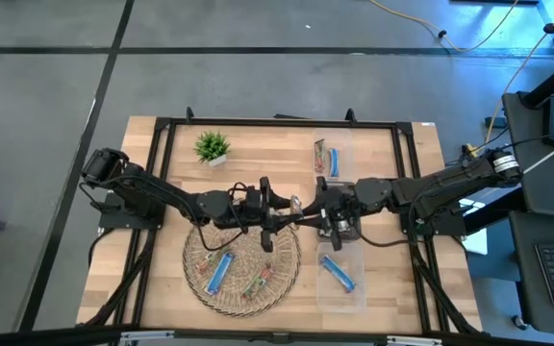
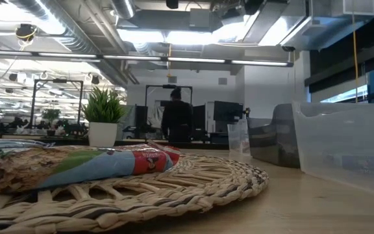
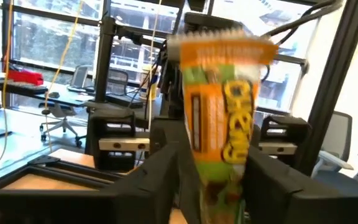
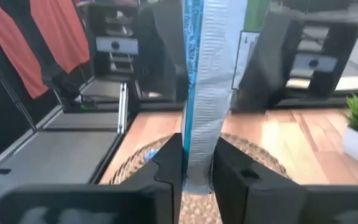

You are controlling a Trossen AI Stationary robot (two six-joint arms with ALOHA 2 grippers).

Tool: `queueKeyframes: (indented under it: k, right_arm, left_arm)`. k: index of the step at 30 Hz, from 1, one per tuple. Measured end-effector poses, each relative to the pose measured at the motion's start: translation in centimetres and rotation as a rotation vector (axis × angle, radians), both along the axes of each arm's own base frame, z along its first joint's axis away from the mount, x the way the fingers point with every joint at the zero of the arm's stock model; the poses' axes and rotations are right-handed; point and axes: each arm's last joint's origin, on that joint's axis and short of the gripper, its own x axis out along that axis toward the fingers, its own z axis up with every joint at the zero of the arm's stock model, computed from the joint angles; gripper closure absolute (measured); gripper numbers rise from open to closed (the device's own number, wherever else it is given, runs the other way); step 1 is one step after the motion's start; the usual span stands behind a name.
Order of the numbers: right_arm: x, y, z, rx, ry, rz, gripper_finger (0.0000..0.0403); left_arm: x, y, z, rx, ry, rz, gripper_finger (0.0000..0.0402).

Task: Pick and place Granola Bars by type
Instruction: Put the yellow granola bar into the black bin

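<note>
Handover above the surface: right gripper w/ jaws clamped on a granola bar, held upright over the woven mat; left gripper jaws part-open beside it. 3 bars on mat.

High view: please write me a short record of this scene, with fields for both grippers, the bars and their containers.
right gripper: shut on held bar, above the table's middle
left gripper: opposite the right gripper, at the same bar
woven mat: mat blue bar; 2 green-red bars
upper clear tray: multicoloured bar
lower clear tray: tray blue bar
</note>
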Motion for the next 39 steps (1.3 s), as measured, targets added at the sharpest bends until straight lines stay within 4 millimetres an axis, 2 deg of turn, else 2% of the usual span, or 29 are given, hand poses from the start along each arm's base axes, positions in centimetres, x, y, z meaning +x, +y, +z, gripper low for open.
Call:
queueKeyframes:
  k: [4, 8, 18, 24, 27, 33, 39]
  right_arm:
    - [-0.1, 0.0, -0.6, -0.012, 0.062, 0.002, 0.0335]
    - [-0.3, -0.1, -1.3, -0.007, 0.145, -0.004, 0.0335]
    - [-2.4, -0.6, -4.9, 0.011, 0.59, -0.073, 0.0336]
    - [-4.2, -1.0, -6.4, 0.074, 0.848, -0.184, 0.0336]
    - [-4.6, -1.3, -6.7, 0.113, 0.901, -0.277, 0.0336]
    - [-5.2, -2.0, -7.4, 0.27, 0.954, -0.516, 0.0336]
    - [-5.9, -2.9, -9.4, 0.317, 1.009, -0.613, 0.0336]
  left_arm:
    - [-0.1, 0.0, 0.1, 0.001, 0.005, 0.001, 0.0202]
    - [-0.1, -0.1, -0.4, 0.05, 0.069, -0.003, 0.0179]
    - [0.0, -0.1, -2.9, 0.014, 0.313, -0.007, 0.0179]
    - [-0.5, 0.1, -4.8, 0.0, 0.5, 0.074, 0.018]
    - [-1.2, 0.3, -5.4, -0.041, 0.584, 0.136, 0.018]
    - [-3.8, 0.9, -6.3, -0.264, 0.787, 0.243, 0.018]
    - [-6.2, -0.1, -8.0, -0.444, 1.057, 0.239, 0.018]
